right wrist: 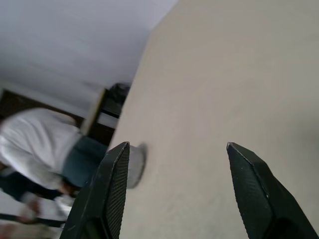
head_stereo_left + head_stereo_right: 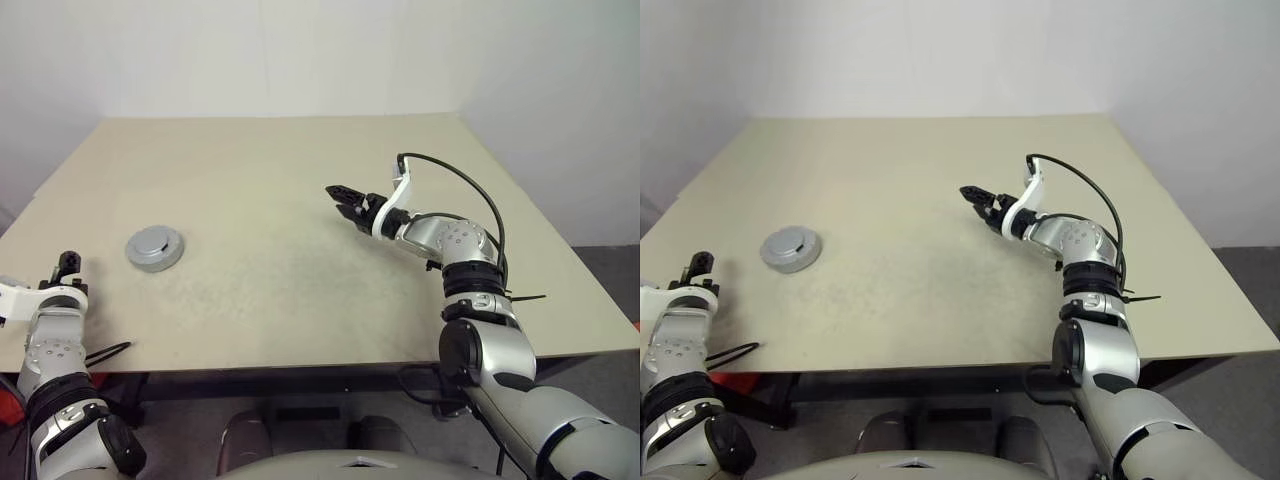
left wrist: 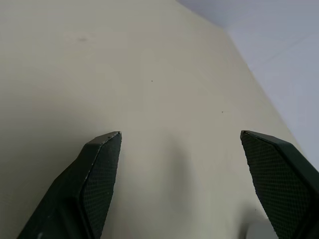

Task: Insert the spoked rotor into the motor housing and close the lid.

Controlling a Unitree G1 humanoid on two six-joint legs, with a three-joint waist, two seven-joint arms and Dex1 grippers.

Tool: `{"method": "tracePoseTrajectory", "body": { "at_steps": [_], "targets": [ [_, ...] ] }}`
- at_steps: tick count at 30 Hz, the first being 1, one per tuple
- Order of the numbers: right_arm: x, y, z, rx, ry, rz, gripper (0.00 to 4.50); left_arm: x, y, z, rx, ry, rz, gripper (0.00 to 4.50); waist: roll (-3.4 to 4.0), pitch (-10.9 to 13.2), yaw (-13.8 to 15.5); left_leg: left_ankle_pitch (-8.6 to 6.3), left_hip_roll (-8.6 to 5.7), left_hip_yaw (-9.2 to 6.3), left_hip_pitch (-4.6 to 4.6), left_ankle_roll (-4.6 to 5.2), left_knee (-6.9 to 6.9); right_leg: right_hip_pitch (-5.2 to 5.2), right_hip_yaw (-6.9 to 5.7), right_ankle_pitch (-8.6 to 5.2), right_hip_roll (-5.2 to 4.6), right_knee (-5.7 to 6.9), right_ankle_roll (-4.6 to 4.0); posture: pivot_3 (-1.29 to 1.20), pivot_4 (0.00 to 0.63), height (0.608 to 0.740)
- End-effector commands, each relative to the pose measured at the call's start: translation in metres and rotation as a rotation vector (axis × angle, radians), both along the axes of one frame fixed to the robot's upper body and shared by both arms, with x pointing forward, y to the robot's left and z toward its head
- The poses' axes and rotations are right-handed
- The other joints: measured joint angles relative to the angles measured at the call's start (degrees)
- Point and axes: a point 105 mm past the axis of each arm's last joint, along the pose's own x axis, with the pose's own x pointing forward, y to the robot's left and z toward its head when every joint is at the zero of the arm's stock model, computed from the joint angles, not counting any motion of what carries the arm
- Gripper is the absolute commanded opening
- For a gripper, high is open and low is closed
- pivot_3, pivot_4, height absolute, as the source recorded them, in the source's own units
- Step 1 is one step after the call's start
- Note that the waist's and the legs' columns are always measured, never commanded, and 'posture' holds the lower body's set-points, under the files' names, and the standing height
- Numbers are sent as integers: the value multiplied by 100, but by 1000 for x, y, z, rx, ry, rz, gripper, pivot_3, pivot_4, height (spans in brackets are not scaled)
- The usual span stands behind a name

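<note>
We judge the job to be at or near its end: the motor housing (image 2: 155, 249) sits at the left of the head view as one closed silvery-grey round, with the lid (image 2: 154, 241) lying flat on top of it, so no copper windings or spoked face can be seen. Whether the spoked rotor is inside we cannot tell; we only note that nothing else lies on the beige table (image 2: 300, 180). The housing looks like a low, smooth puck with a slightly raised flat top, standing level and apart from both arms. The left gripper (image 3: 179, 164) is at the lower left of the head view, near the table's front edge and to the left of the housing, its two black fingers spread wide with only bare tabletop between them. The right gripper (image 1: 177, 174) hovers above the middle of the table, well apart from the housing, pointing toward it, fingers likewise spread and empty. If anything is left, we think it is a check that the lid sits fully down, calling for a light press from above.
</note>
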Motion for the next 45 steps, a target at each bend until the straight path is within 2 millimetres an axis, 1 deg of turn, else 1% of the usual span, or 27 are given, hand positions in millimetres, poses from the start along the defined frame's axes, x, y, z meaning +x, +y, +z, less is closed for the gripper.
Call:
{"method": "tracePoseTrajectory", "body": {
  "at_steps": [1, 2, 3, 5, 6, 7, 8, 10, 11, 12, 15, 16, 20, 26, 29, 34, 40, 42, 45],
  "targets": [
    [-5, 3, 23, -79, -232, 32, 3510, 27, -21, 50, 156, -138, -120, 4047, -15, 2, 148, 1, 1, -2, -4, -1, 2, 0, -2, 0, 0, -1, -1, 0, 0, 740],
    [-7, 0, 24, -108, -295, 32, 3510, 36, -34, 60, 197, -172, -183, 4047, -15, 2, 179, 1, 0, -3, -8, -1, 4, 1, -4, 1, -1, 0, -1, 0, 0, 740],
    [-10, -5, 24, -149, -360, 36, 3510, 46, -53, 72, 243, -208, -271, 4047, -20, 2, 250, 0, -3, -3, -8, -1, 6, 1, -3, 2, -4, 1, -3, 0, 0, 740],
    [-20, -20, 17, -258, -458, 107, 3510, 64, -112, 101, 372, -302, -548, 4047, -27, 6, 356, -2, -10, -5, -8, 3, 11, 10, -6, 2, -16, 0, -2, 0, 0, 740],
    [-24, -24, 13, -291, -479, 137, 3510, 67, -130, 108, 406, -327, -631, 4047, -28, 7, 427, -3, -18, -5, -9, 5, 13, 15, -8, 2, -26, -1, -1, 0, 0, 740],
    [-28, -30, 10, -315, -487, 167, 3510, 68, -147, 112, 428, -346, -719, 4047, -28, 7, 439, -5, -23, -4, -8, 8, 18, 27, -9, 2, -37, -5, 0, 0, 0, 740],
    [-33, -39, 8, -331, -502, 197, 3510, 69, -167, 115, 458, -355, -817, 4047, -26, 8, 436, -6, -27, -2, -5, 10, 20, 32, -10, 2, -51, -4, 2, 0, 0, 740],
    [-42, -53, 8, -355, -529, 246, 3510, 68, -197, 116, 495, -359, -968, 4047, -27, 8, 415, -8, -38, 2, -3, 14, 24, 34, -7, 5, -61, -4, 7, 0, 0, 740],
    [-45, -58, 10, -363, -542, 256, 3510, 66, -209, 115, 522, -363, -1031, 4047, -24, 8, 396, -11, -48, 3, -2, 19, 30, 35, -6, 6, -63, -4, 7, 0, 0, 740],
    [-47, -61, 11, -367, -549, 261, 3510, 64, -216, 115, 537, -366, -1067, 4047, -22, 8, 364, -13, -49, 4, -1, 23, 31, 33, -4, 6, -63, -2, 7, 0, 0, 740],
    [-52, -79, 8, -447, -567, 277, 3510, 57, -253, 101, 601, -346, -1252, 4047, -22, 7, 251, -14, -28, 9, 4, 25, 29, 22, -8, 22, -47, 8, -21, 0, 0, 740],
    [-53, -82, 7, -468, -569, 279, 3510, 56, -260, 98, 607, -346, -1289, 4047, -21, 8, 243, -14, -22, 9, 3, 25, 28, 17, -8, 24, -41, 10, -26, 0, 0, 740],
    [-57, -97, 1, -529, -553, 282, 3510, 55, -281, 77, 661, -295, -1407, 4047, -19, 8, 239, -14, -14, 11, -1, 25, 26, 8, -5, 26, -29, 12, -39, 0, 0, 740],
    [-73, -103, -13, -600, -523, 342, 3510, 57, -291, 56, 713, -246, -1457, 4047, -17, 9, 258, -18, -23, 11, -5, 32, 33, 15, -5, 26, -41, 7, -39, 0, 0, 740],
    [-74, -105, -17, -614, -517, 335, 3510, 57, -295, 51, 723, -233, -1469, 4047, -16, 9, 256, -18, -24, 11, -4, 33, 34, 16, -6, 26, -43, 7, -39, 0, 0, 740],
    [-74, -105, -14, -622, -540, 300, 3510, 57, -298, 50, 730, -232, -1478, 4047, -16, 9, 255, -18, -23, 12, -4, 33, 35, 16, -7, 26, -44, 7, -39, 0, 0, 740],
    [-61, -107, -8, -681, -638, 183, 3510, 58, -307, 57, 741, -251, -1484, 4047, -15, 9, 253, -19, -24, 12, -4, 34, 35, 15, -7, 26, -45, 7, -39, 0, 0, 740],
    [-58, -105, -7, -679, -656, 163, 3510, 57, -309, 58, 736, -255, -1481, 4047, -15, 9, 250, -19, -25, 12, -4, 34, 35, 15, -7, 26, -46, 6, -39, 0, 0, 740],
    [-58, -101, -6, -643, -640, 168, 3510, 54, -313, 57, 723, -259, -1478, 4047, -14, 9, 250, -20, -26, 12, -6, 36, 34, 16, -7, 26, -46, 4, -39, 0, 0, 740]
  ]
}}
